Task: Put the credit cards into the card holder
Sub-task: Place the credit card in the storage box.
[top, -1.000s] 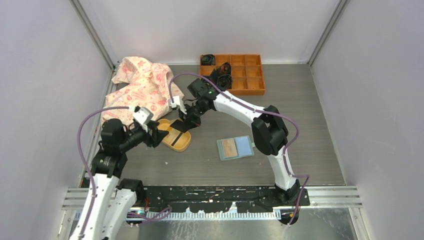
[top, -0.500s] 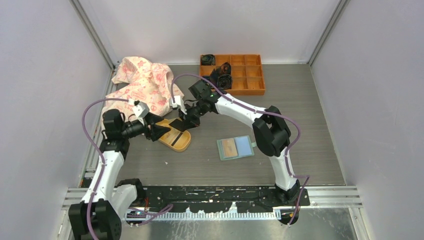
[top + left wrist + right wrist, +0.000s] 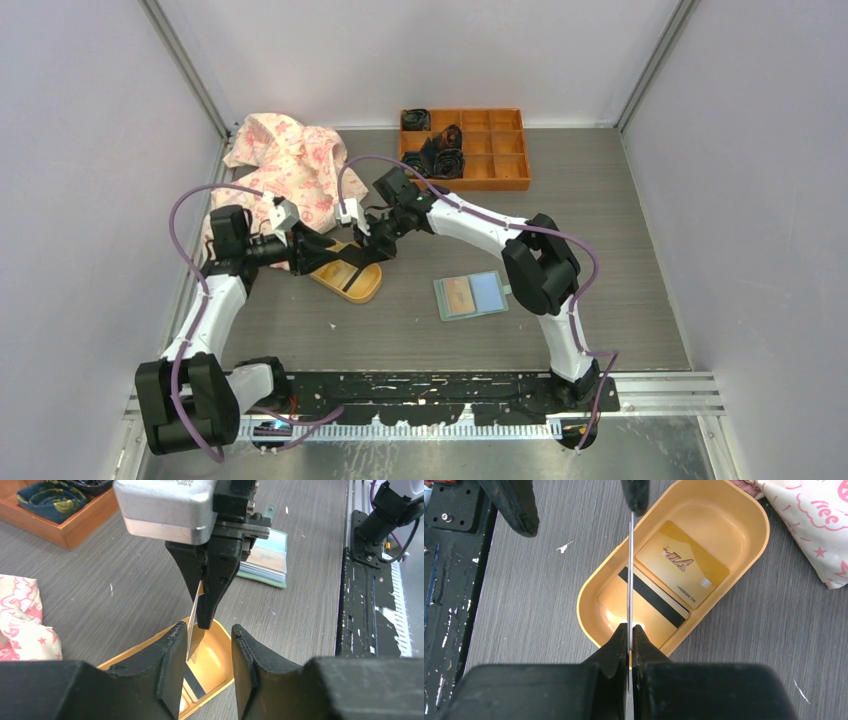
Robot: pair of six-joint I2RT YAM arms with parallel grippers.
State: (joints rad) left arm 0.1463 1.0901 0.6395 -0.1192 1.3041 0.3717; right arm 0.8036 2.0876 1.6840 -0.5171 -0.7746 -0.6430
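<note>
Your right gripper (image 3: 630, 630) pinches one credit card (image 3: 630, 570) on edge over the yellow dish (image 3: 585, 587). Its long axis points at your left gripper (image 3: 205, 645), whose jaws stand apart either side of it. The card holder (image 3: 470, 296) lies open at 3 o'clock. The right wrist view shows the VIP card (image 3: 681, 565) and the striped card (image 3: 651, 600).

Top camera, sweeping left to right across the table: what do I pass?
Crumpled pink-patterned cream cloth → yellow-orange oval plastic dish → open pale mint-green folding card holder.
</note>
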